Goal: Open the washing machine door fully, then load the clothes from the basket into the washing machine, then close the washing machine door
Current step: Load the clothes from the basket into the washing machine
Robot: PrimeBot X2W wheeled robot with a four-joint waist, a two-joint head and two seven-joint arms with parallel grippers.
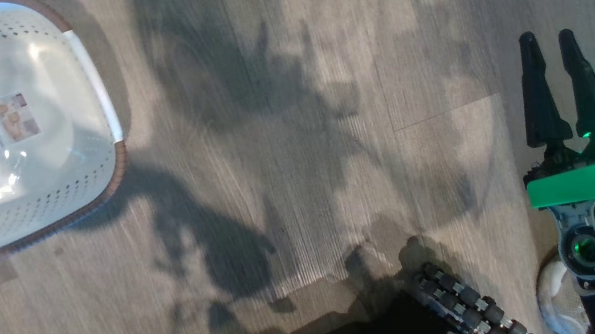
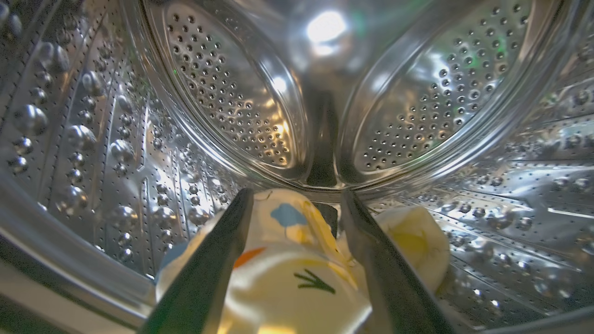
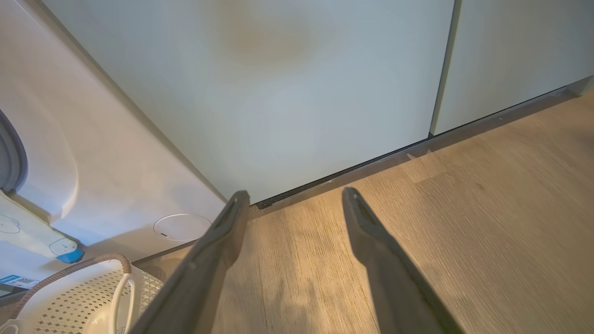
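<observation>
Two long fingers of the left gripper (image 2: 296, 194) stand wide apart inside the steel drum (image 2: 222, 102) of the washing machine (image 3: 93, 153), and they clench nothing. Between these fingers and below them lie the clothes (image 2: 287, 278), a cream bundle with a blue patch, an orange patch and a small green print. One more pale lump of it lies just outside the right-hand finger. The cloth seems to touch the inner sides of both fingers, but the view is too close to be sure. Beyond the fingertips is the perforated back wall of the drum.

The right gripper (image 1: 545, 36) is also spread and grasps nothing; under its fingers is the wooden floor (image 3: 464, 208). Ahead of its fingertips stand pale cabinet panels (image 3: 301, 93). To the left of its left finger is the white front of the machine with a small round flap (image 3: 182, 226). Near the base of that finger is the basket (image 3: 55, 311), with cream perforated walls and a brown rim.
</observation>
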